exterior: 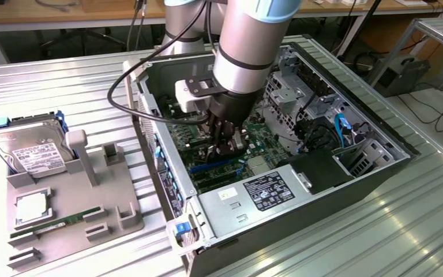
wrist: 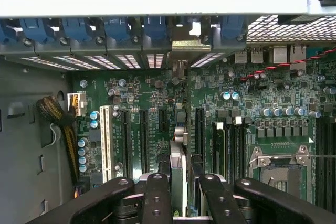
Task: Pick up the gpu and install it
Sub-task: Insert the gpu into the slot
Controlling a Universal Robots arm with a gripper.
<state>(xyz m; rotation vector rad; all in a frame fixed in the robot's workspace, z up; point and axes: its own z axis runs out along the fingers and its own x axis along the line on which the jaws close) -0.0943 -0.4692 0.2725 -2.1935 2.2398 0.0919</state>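
A: Gripper point(exterior: 225, 151) is seen at centre frame, lowered inside the open computer case point(exterior: 375, 173).

B: Fingers point(wrist: 156, 198) are pinched on the gpu point(wrist: 178, 179), held edge-on over the motherboard point(wrist: 157, 108) slots.

A: Hard drive point(exterior: 29, 151) is noted at the left edge, on the grey holder point(exterior: 90, 213).

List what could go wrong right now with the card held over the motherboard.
1. The gripper holds the gpu edge-on among several parallel slots; slight misalignment could land it beside its slot.
2. The card's metal bracket must meet the case's rear opening; it may catch there.
3. The arm reaches deep into the computer case, close to the black cable, which could snag.
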